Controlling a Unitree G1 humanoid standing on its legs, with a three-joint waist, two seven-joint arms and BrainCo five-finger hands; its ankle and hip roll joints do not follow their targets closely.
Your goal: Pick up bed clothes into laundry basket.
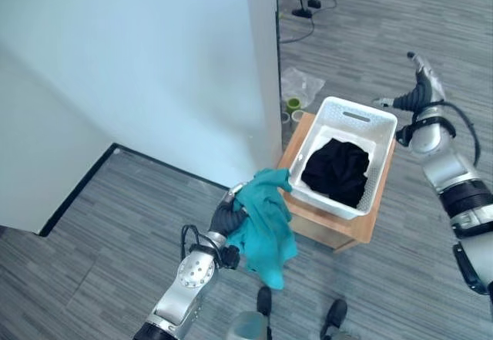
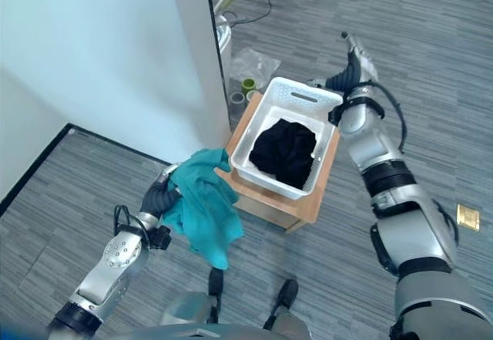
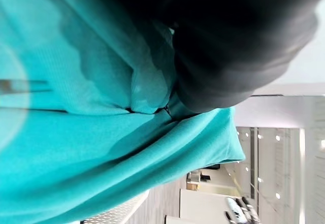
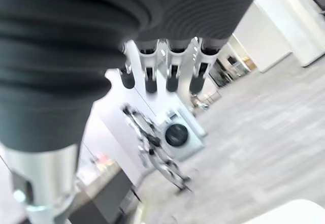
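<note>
Left hand: your left hand (image 1: pixel 228 218) is clamped on the teal garment (image 1: pixel 266 224), fingers curled into a bunch of the cloth; most of it hangs free below the fist, off the floor.
Step in hand: you're mid-carry, I'd say. The teal piece is up and sits just beside the near corner of the white laundry basket (image 1: pixel 384 136), its top edge about touching the rim there, not yet over the opening.
Basket: a black garment (image 1: pixel 337 170) is already heaped inside, so there's room on top and toward the far end.
Next move: you need to lift and swing the bundle across the rim, get the hanging tail clear of the basket wall, then let the fingers go slack.
Right hand: your right hand (image 2: pixel 353 64) is raised beyond the far end of the basket, fingers straight, holding nothing.
Surface: the basket rests on a low wooden table (image 1: pixel 337 226).
Room: grey striped plank floor (image 1: pixel 115 224); a pale wall (image 1: pixel 139 62) with a dark skirting at your left; a crumpled clear plastic bag (image 1: pixel 300 84) lies past the table.
</note>
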